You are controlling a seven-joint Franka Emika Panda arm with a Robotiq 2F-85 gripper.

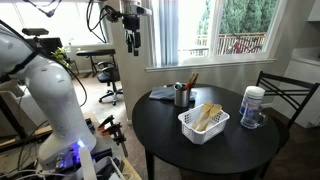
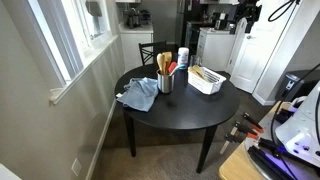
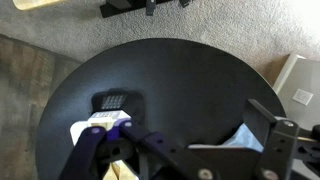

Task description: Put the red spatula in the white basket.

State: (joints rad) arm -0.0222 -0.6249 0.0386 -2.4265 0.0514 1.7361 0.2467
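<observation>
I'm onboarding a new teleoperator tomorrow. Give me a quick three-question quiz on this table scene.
1. True or false: the red spatula already lies in the white basket.
2. What is in the basket now? A) pale wooden utensils B) the red spatula C) nothing
3. Fill in: the gripper hangs high beside the table, its jaws ____.
Key: 1 false, it stands in the metal cup; 2 A; 3 open.
</observation>
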